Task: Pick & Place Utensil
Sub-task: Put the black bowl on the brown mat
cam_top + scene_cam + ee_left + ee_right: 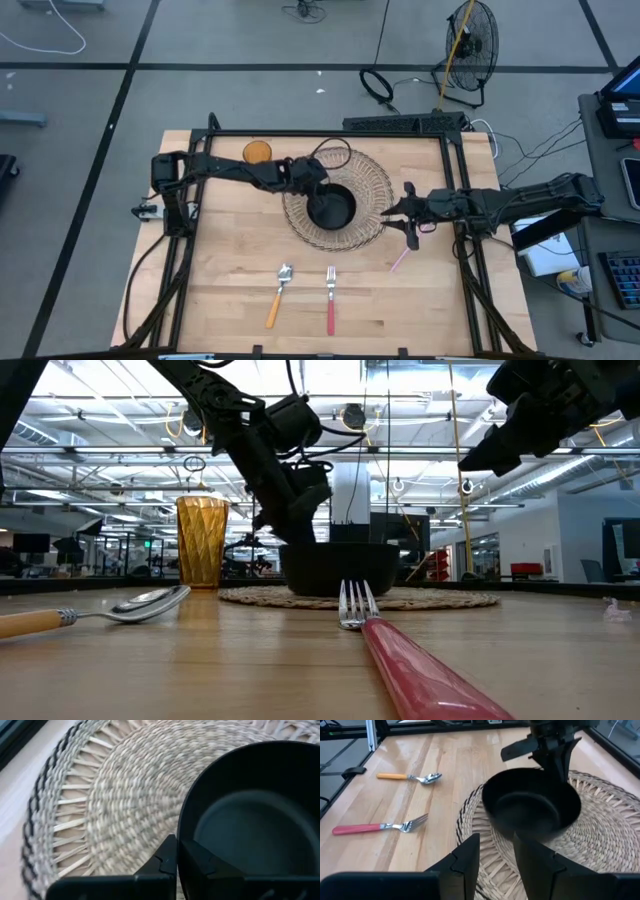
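Observation:
A black bowl is on a round woven placemat at the table's middle. My left gripper reaches in from the left and is shut on the bowl's rim. My right gripper hovers open over the placemat's right edge with nothing between its fingers. An orange-handled spoon and a red-handled fork lie flat on the wood near the front edge. A thin pink utensil lies near the placemat's right front. My left gripper pinches the bowl's rim on the bowl's left far side, one finger outside the wall and the other inside. The fingers slant down from the table's left. Whether the bowl's base still touches the placemat, I cannot tell.
An amber cup stands at the far left of the table, behind my left arm. A black frame runs along the table's edges. Bare wood lies between the placemat and the spoon and fork.

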